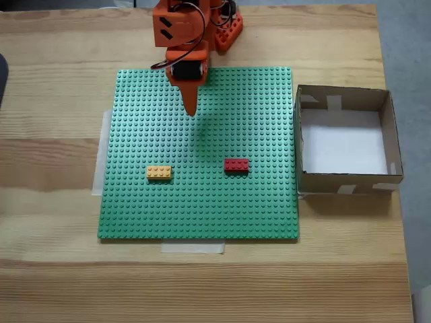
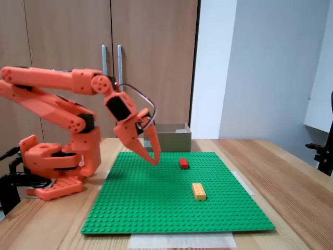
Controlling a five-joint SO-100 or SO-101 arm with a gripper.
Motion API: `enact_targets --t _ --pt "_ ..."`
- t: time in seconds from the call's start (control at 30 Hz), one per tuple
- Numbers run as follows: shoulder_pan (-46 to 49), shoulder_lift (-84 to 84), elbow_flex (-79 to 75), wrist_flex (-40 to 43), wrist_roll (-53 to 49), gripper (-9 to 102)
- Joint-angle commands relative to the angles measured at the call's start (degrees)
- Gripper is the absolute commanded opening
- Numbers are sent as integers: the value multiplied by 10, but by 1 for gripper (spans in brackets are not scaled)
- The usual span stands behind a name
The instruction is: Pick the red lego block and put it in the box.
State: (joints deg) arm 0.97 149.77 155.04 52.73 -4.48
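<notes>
Pale wooden table (image 1: 54, 155) with visible grain carries everything, and behind it in the side fixed view stand brown cabinet doors (image 2: 104, 31) with two metal handles, next to a white wall.

Red block (image 1: 236, 164) sits flat on the green baseplate (image 1: 135, 208), studs up, a small glossy plastic rectangle. From above, its long axis runs left to right, square with the plate's edges and pointing toward the box; it lies right of centre and a little toward the near edge. From the side it shows as a small red brick (image 2: 183, 163) toward the far part of the plate.

Orange brick (image 1: 159, 173) lies to its left in the view from above, well apart, with its long axis parallel. The baseplate is a big square covered in rows of studs, with pale tape strips at its left and near edges.

Box (image 1: 343, 181) stands just off the plate's right edge: brown cardboard, square, low walls, white floor, pale tape patches at the corners.

Gripper (image 1: 191, 108) hangs over the far part of the plate, well short of the block, its pointed orange fingers together in a narrow wedge with nothing between them. Arm is orange plastic with black cabling. No readable writing anywhere.
</notes>
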Motion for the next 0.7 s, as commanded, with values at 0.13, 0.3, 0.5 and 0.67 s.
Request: enact_targets --t 0.13,0.3,0.5,0.67 --pt "-38 -145 -199 116 -3 0" --pt "-47 -231 -309 181 4 3" --pt "-64 -300 -399 229 28 7" --pt "-77 -362 -456 251 51 12"
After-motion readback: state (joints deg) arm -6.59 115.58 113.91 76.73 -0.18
